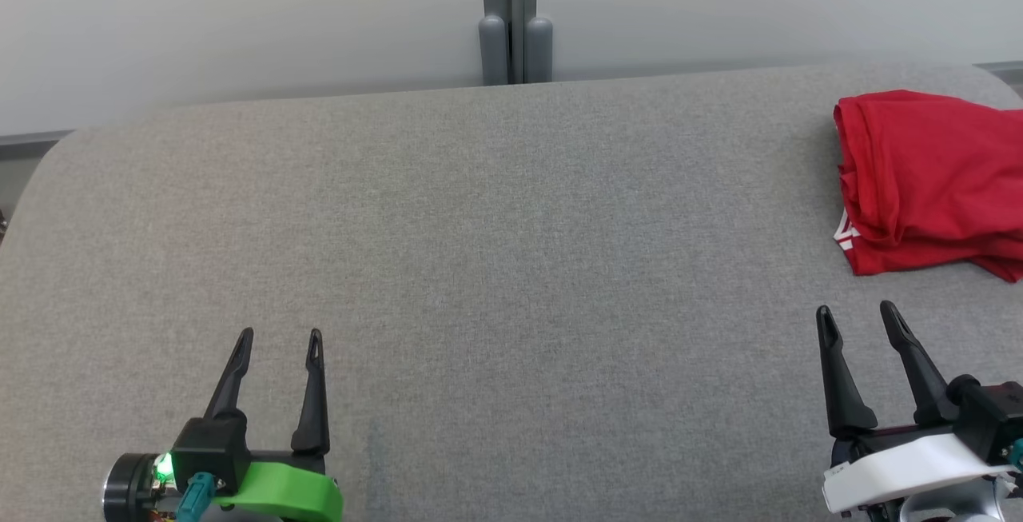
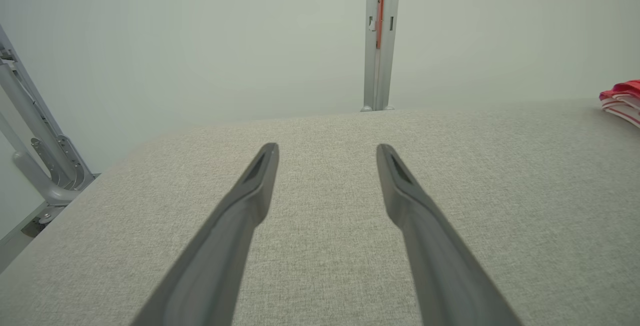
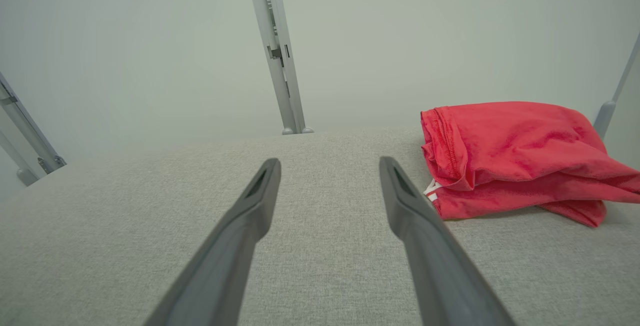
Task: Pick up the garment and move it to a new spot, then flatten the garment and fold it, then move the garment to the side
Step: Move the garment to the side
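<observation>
Grey woven cloth covers the table [image 1: 511, 226] on my screens, and a metal post [image 1: 515, 18] stands behind the middle of its far edge. Well to the left of the post, on the side nearest me, my left gripper [image 1: 280, 336] sits over bare cloth, its two dark fingers spread wide with nothing between them. A green light glows at its base beside a green cuff. Far to the right of the post, again on the near side, my right gripper [image 1: 855, 311] is likewise spread and empty above a white cuff. Its fingers point up the table. Farther right of the post, the red garment [image 1: 927, 178] lies in a loosely folded bundle by the table's far right corner. The head view's edge cuts it off, and a bit of white print shows at its near left corner. The garment lies beyond the right gripper's fingertips, clear of them.
</observation>
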Motion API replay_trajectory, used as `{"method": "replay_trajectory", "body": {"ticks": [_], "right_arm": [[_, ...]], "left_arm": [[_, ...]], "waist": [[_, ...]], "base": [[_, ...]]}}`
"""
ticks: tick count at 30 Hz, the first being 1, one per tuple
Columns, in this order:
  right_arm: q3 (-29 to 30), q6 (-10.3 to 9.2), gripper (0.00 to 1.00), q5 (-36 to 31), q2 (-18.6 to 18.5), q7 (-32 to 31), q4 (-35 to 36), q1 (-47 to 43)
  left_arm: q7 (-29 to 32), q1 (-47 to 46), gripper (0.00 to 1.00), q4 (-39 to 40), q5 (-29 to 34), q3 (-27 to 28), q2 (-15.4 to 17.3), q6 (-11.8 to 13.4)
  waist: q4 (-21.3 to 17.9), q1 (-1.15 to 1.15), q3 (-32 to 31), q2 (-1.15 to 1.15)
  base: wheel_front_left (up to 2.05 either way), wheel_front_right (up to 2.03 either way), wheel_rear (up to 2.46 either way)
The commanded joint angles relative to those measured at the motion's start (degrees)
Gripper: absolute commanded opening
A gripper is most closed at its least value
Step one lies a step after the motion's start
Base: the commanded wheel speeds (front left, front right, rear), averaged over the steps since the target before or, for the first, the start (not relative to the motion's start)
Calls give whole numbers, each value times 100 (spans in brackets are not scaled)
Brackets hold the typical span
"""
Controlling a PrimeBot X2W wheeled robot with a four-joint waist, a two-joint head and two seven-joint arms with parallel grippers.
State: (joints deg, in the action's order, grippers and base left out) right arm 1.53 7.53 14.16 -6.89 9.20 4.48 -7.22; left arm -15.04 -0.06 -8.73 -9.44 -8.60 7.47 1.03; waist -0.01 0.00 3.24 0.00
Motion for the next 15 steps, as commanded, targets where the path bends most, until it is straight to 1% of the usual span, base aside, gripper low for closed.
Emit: {"method": "replay_trajectory", "body": {"ticks": [1,7,15], "right_arm": [[22,-10,100,-28,13,-36,64,-108],[58,-10,100,-54,10,-131,163,-239],[79,-10,100,-63,20,-144,217,-296]], "left_arm": [[-16,133,100,-33,12,18,19,-7],[-16,223,100,-176,62,-18,37,-56],[-16,190,100,-231,86,-26,22,-83]], "waist": [[24,0,-185,0],[21,0,-306,0],[20,0,-310,0]], "base": [[0,0,0],[0,0,0],[0,0,0]]}}
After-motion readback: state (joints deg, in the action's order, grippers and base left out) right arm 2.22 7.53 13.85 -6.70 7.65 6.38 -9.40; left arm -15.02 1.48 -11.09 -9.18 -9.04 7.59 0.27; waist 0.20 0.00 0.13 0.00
